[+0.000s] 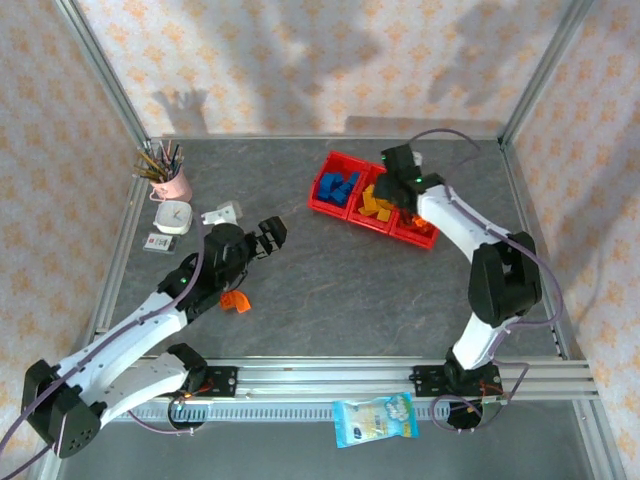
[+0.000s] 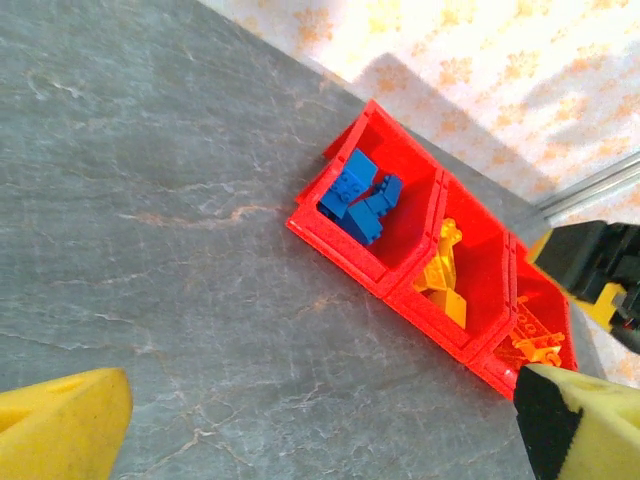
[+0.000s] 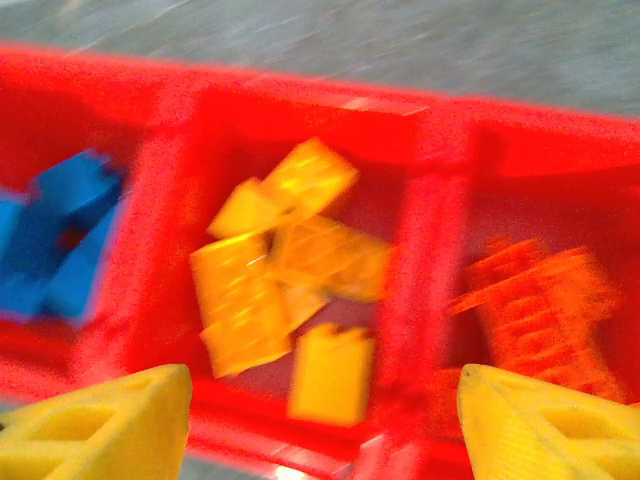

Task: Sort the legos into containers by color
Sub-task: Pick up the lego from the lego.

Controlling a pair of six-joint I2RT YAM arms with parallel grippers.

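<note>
The red containers [image 1: 321, 183] sit at one o'clock on the desk [image 1: 340, 290] beneath the right gripper [image 1: 393, 190], while one orange lego [image 1: 236, 300] lies at eight o'clock.

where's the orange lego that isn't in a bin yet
In the top view, the orange lego lies on the table's left half, just beside the left arm, well to the near-left of the red bins.
</note>
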